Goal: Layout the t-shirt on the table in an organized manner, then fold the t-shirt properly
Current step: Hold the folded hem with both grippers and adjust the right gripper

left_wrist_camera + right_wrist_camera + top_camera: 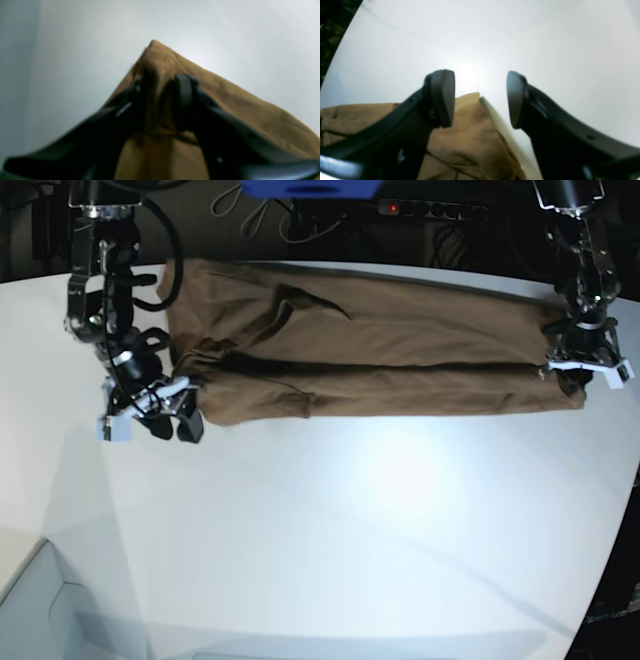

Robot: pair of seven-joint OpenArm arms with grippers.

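While one brown t-shirt (370, 350) lies on the table (350, 530) as a long band folded lengthwise, its long axis runs straight from one claw to the other. At the shirt's near corner on the base view's left, the right gripper (480, 100) stands spread, holding nothing, the cloth corner just under and behind its fingertips. At the shirt's opposite end the left gripper (160, 100) straddles a raised ridge of cloth; whether it pinches or has let go I cannot tell. Two arms, each equally near its own end.
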